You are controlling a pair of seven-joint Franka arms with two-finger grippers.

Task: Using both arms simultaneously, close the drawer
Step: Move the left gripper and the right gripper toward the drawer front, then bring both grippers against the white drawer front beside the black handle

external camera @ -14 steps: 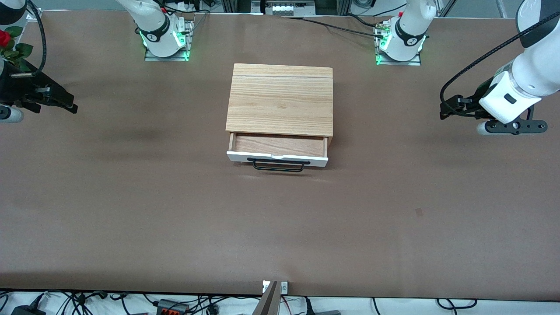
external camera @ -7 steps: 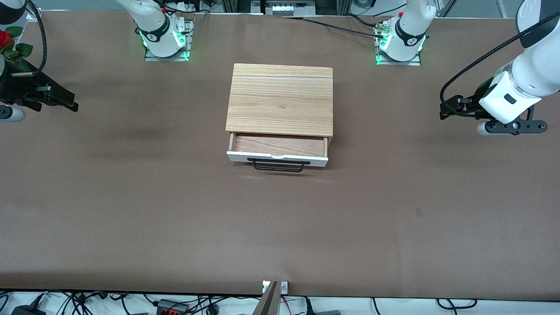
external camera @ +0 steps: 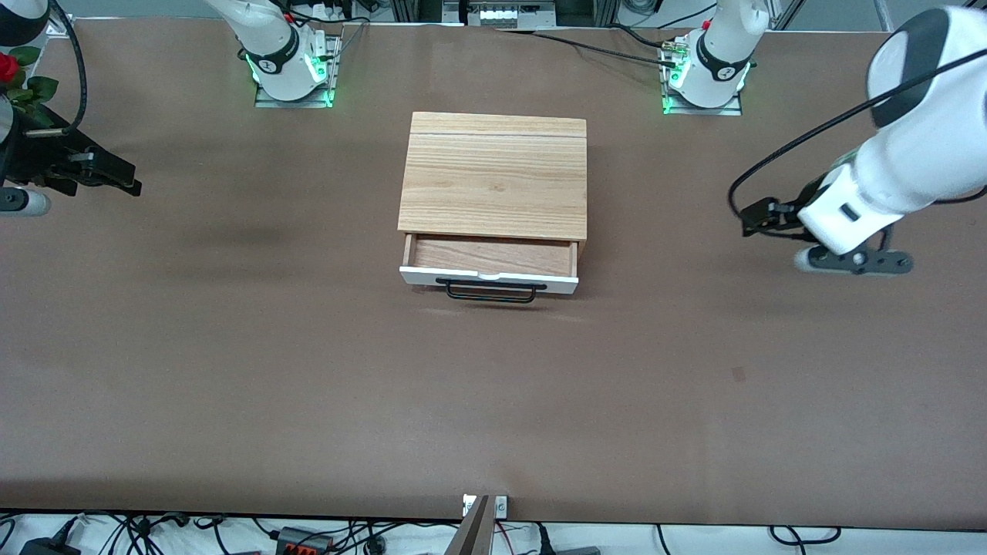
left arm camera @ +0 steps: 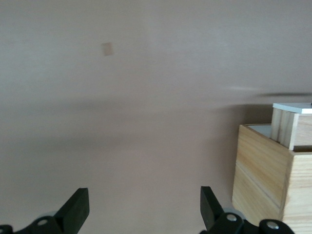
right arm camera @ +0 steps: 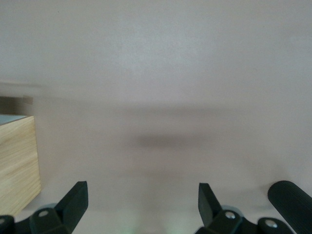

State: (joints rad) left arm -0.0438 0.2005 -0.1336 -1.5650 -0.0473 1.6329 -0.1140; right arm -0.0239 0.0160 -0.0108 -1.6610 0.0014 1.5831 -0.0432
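Note:
The drawer (external camera: 490, 270) stands partly pulled out of its light oak-grain box (external camera: 493, 176) at mid table, its white front panel and black bar handle (external camera: 490, 290) facing the front camera, light wood showing inside. My left gripper (external camera: 752, 218) is open and empty above the table toward the left arm's end, well apart from the box. The left wrist view shows its spread fingers (left arm camera: 77, 208) and the box's side (left arm camera: 265, 175). My right gripper (external camera: 127, 185) is open and empty above the table toward the right arm's end. A corner of the box (right arm camera: 17, 163) shows in the right wrist view.
Both arm bases (external camera: 289, 62) (external camera: 705, 73) stand along the table's edge farthest from the front camera. A red rose with green leaves (external camera: 15, 77) sits at the right arm's end. Cables lie along the table's edge nearest the front camera.
My left gripper has moved toward the drawer box and a little lower over the table. My right gripper has barely shifted. The drawer has not moved.

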